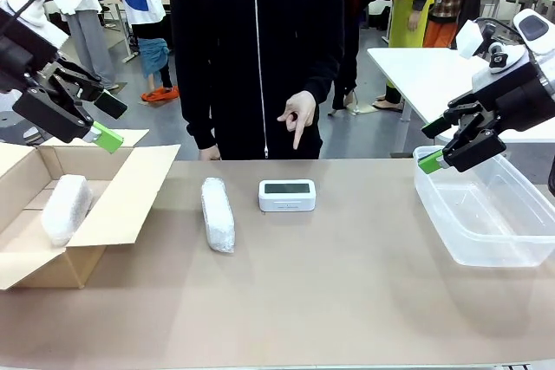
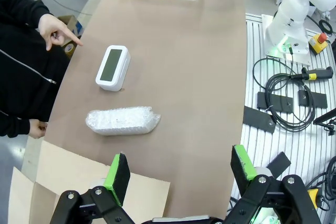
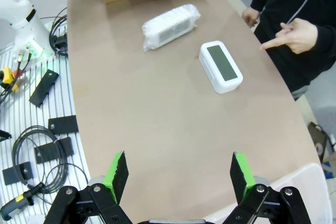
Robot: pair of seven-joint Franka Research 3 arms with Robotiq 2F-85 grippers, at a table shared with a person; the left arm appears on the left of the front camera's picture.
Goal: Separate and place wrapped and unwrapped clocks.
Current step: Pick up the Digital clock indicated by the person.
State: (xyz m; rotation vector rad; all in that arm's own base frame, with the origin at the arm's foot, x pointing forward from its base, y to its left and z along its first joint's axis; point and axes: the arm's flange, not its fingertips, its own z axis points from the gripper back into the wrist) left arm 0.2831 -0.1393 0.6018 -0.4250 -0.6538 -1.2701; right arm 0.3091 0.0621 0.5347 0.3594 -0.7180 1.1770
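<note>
Left gripper (image 2: 179, 166), wrapped clock (image 2: 123, 121) well ahead

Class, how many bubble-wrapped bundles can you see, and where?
2. One bundle lies inside the cardboard box; the other bundle lies on the table, left of the bare white clock. The box may hide more.

The brown table (image 1: 347, 301) bears a cardboard box (image 1: 130, 188), a bubble-wrapped bundle (image 1: 218, 214), a white clock (image 1: 287, 195); a clear tub (image 1: 494, 249) rightmost.

The left gripper (image 2: 180, 170) is hovering, jaws spread, above the table (image 2: 199, 77). A bubble-wrapped bundle (image 2: 123, 121) is lying near the bare clock (image 2: 113, 67), and a person's hand (image 2: 55, 30) is pointing close by.
</note>
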